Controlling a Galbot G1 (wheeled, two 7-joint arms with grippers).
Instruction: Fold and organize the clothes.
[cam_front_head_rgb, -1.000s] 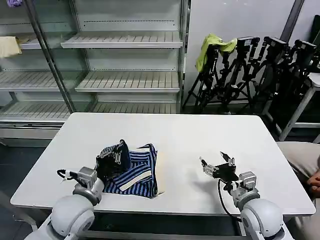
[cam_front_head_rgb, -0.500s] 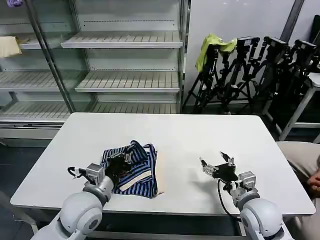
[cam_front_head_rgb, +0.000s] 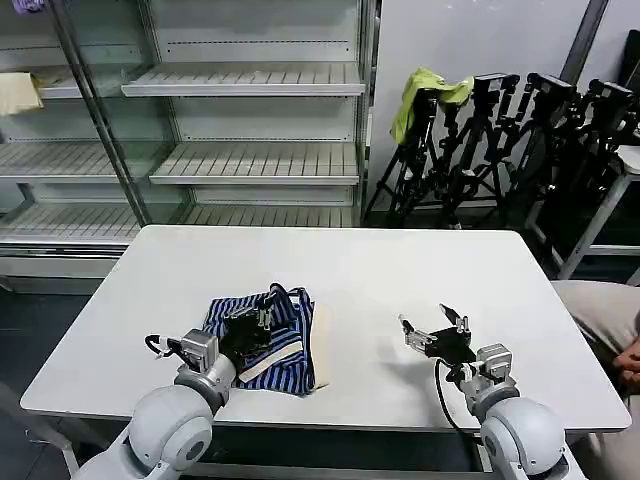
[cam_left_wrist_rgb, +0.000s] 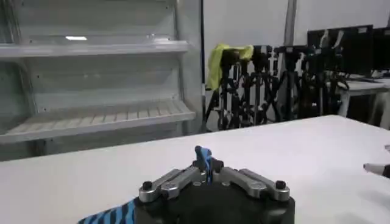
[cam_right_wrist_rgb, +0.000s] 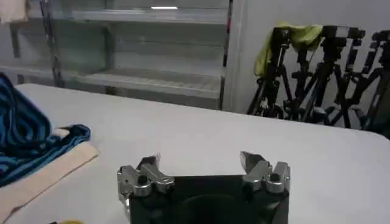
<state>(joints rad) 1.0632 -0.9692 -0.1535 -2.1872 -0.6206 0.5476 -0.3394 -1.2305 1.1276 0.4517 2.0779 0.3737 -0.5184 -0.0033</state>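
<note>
The clothes (cam_front_head_rgb: 272, 345), a blue and navy striped shirt, lie partly folded on the white table (cam_front_head_rgb: 360, 270) at front left. A pale beige cloth (cam_front_head_rgb: 322, 345) lies beside and under their right edge. My left gripper (cam_front_head_rgb: 262, 318) is raised over the shirt's middle, shut on a pinch of its fabric; a blue fold (cam_left_wrist_rgb: 203, 159) sticks up between the closed fingers. In the right wrist view the shirt (cam_right_wrist_rgb: 24, 143) lies off to one side. My right gripper (cam_front_head_rgb: 434, 324) rests open over bare table at front right, holding nothing (cam_right_wrist_rgb: 201, 164).
Empty metal shelves (cam_front_head_rgb: 250, 150) stand behind the table. Black tripods (cam_front_head_rgb: 500, 150) with a yellow-green cloth (cam_front_head_rgb: 425, 95) draped on them stand at back right. A person's leg (cam_front_head_rgb: 600, 320) shows at the right edge.
My left gripper has moved right and down across the shirt, carrying the pinched fabric over it. The raised fold has dropped lower. The right arm has stayed still.
</note>
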